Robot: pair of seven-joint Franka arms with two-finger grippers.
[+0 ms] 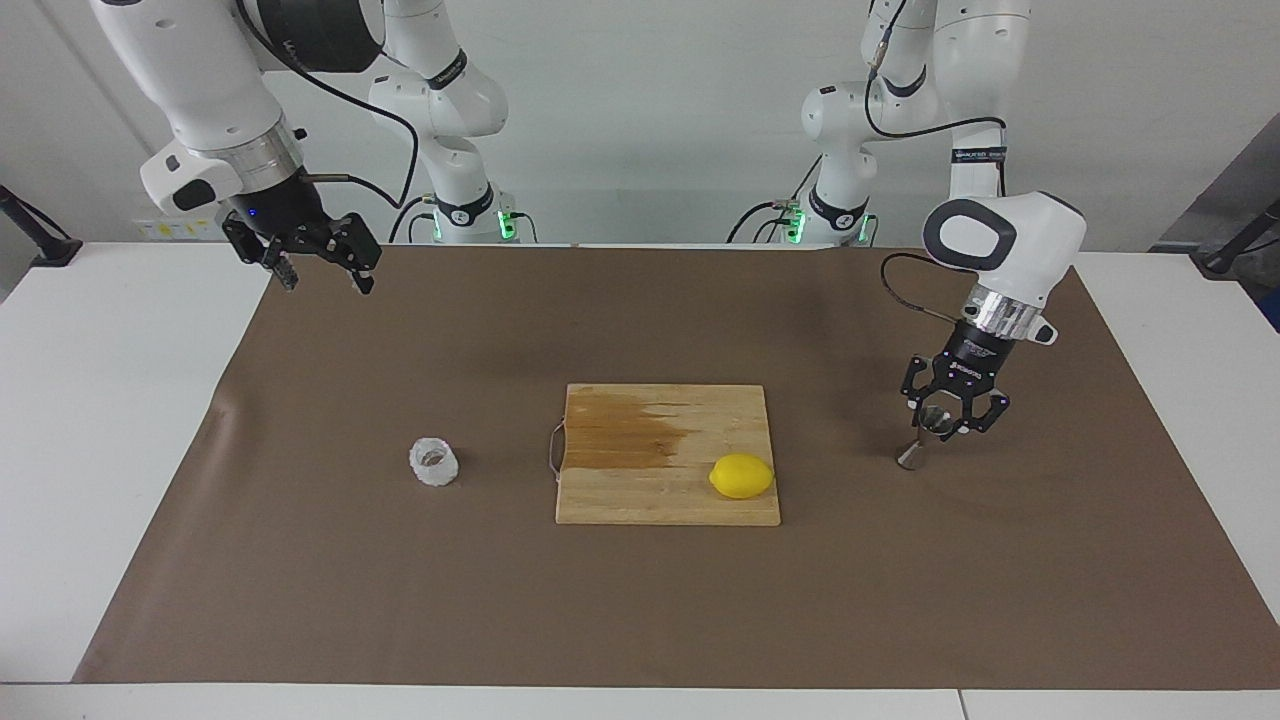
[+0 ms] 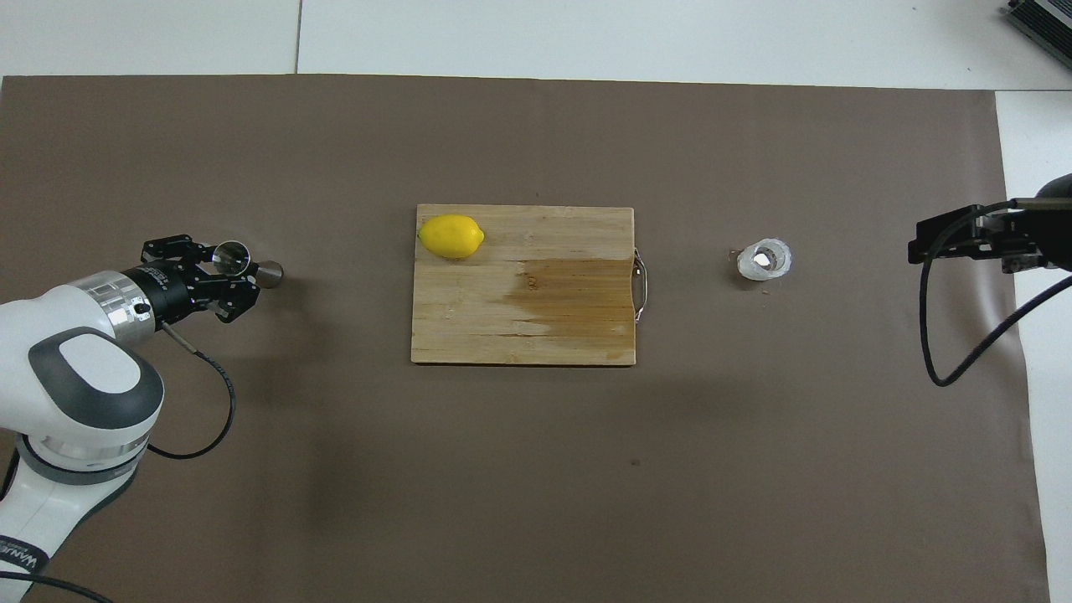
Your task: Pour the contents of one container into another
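**Left gripper closed on a steel jigger; glass cup waits untouched**

A brown paper mat (image 1: 640,600) covers most of a white table (image 1: 100,420). At the centre of both views lies a pale rectangular wooden cutting board (image 1: 620,490) with a darker stained patch on one half and a thin metal handle at one short edge. A bright yellow lemon (image 1: 741,476) rests on the board, at its lower right in the facing view.

In the middle right of the facing view, the left gripper (image 1: 938,428) reaches down at a slant and has its fingertips closed around the upper cone of a small shiny steel hourglass-shaped jigger (image 1: 918,446). The jigger stands upright (its lower cone sits on the mat). In the overhead view the same gripper (image 2: 233,266) and jigger (image 2: 248,264) appear at the middle left, the jigger's round mouth showing.

A small squat clear-whitish glass cup with a knobbly wall (image 1: 434,462) stands upright on the mat, left of the board in the facing view and right of it in the overhead view (image 2: 764,259), well apart from both grippers.

The right gripper (image 1: 322,280) waits in the air at the upper left of the facing view, over the mat's corner, fingers spread wide and holding nothing.
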